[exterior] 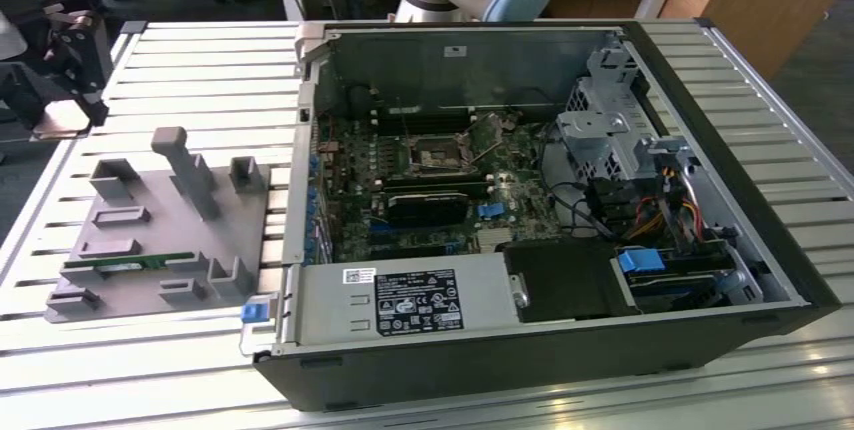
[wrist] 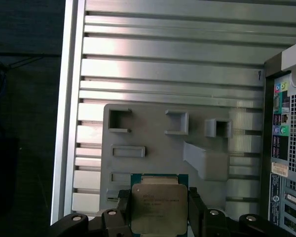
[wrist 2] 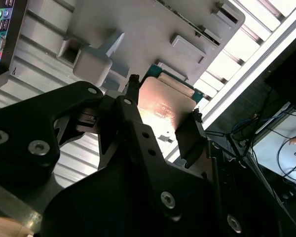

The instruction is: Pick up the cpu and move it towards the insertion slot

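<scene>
Two black fingers of the claw sit closest to the lens in both wrist views, and from where I stand they are pinching the one cpu by two opposite edges. The chip lies flat between them, silver lid facing the first wrist view, with a thin green border showing along one side. It is square, so it has no long axis; its edges run parallel to those of the fixture.

That single grey fixture, with its raised pockets, lies well below the fingertips and off to the side. The chip does not touch it. One green stick rests in a pocket of the fixture, seen in the exterior view. Under all of it is the slatted table.

Off to one side of the claw stands the one open case. The one slot, a silvery frame with a dark centre, sits on the board inside, well apart from the claw.
</scene>
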Controlling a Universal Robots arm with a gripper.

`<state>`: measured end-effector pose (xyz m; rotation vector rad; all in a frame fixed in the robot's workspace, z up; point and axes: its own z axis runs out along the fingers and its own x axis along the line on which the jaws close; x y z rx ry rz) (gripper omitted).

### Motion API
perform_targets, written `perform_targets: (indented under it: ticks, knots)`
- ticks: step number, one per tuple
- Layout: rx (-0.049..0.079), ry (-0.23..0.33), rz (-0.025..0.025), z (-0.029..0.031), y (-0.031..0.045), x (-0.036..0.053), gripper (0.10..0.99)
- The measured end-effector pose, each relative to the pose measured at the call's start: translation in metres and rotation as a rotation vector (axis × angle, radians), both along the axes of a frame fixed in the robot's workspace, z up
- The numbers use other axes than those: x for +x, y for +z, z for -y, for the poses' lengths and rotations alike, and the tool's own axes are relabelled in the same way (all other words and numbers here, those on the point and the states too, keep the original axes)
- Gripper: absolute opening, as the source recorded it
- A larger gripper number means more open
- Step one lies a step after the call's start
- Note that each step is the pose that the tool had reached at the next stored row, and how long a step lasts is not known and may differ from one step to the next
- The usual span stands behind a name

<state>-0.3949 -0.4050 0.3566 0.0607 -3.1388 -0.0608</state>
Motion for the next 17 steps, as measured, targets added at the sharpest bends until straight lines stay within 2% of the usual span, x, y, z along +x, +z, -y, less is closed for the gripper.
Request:
perform_targets:
  ticks: [17]
  knots:
    - [0.0,0.0,0.0,0.0,0.0,0.019,0.541]
